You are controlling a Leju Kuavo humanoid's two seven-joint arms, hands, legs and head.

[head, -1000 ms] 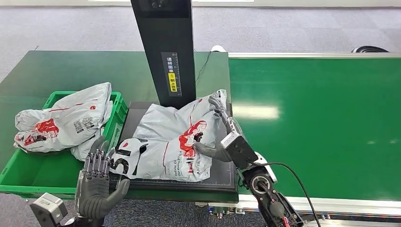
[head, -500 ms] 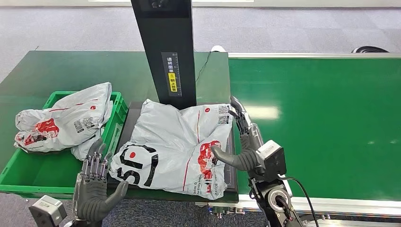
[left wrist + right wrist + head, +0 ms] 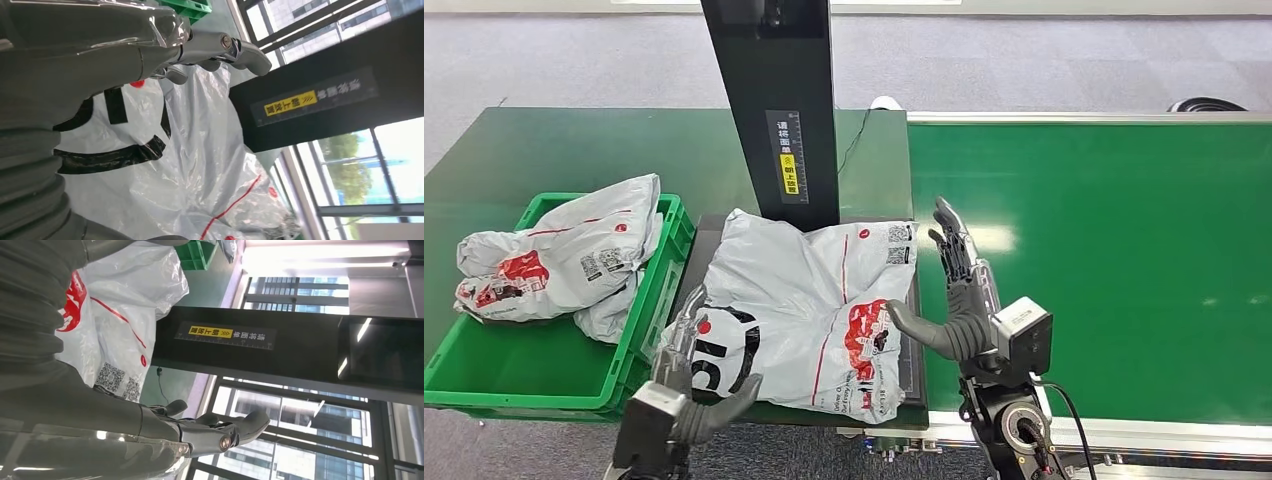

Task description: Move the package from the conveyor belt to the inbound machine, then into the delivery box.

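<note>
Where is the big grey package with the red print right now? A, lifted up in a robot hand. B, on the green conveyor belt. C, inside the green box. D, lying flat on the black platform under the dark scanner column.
D: the package lies flat on the black platform at the foot of the scanner column, with the right robot hand open beside it.

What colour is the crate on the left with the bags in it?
Bright green. The crate shows best in the head view, holding grey bags with red print.
</note>
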